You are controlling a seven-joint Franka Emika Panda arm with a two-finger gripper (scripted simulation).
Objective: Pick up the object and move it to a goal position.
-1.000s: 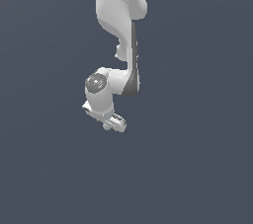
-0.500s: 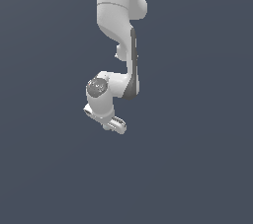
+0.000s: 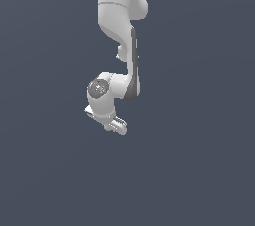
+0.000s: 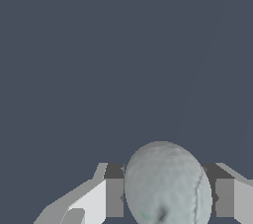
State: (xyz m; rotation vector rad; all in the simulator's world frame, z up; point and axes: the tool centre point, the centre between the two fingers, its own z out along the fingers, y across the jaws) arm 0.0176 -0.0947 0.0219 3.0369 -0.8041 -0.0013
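Observation:
The object (image 4: pixel 165 186), a pale grey-teal matte sphere, fills the gap between my two fingers in the wrist view. My gripper (image 4: pixel 169 196) is shut on it, with a dark pad (image 4: pixel 114 197) close against each side of the sphere. In the exterior view the white arm hangs down from the top of the picture and the hand (image 3: pixel 110 120) is at its lower end. There the fingers show and hide most of the object.
A plain dark blue-grey surface (image 3: pixel 199 170) fills both views around the arm. No other objects, containers or edges are visible.
The wrist and hand have drifted slightly downward in the exterior view over the last second. Little has moved in the last half second.

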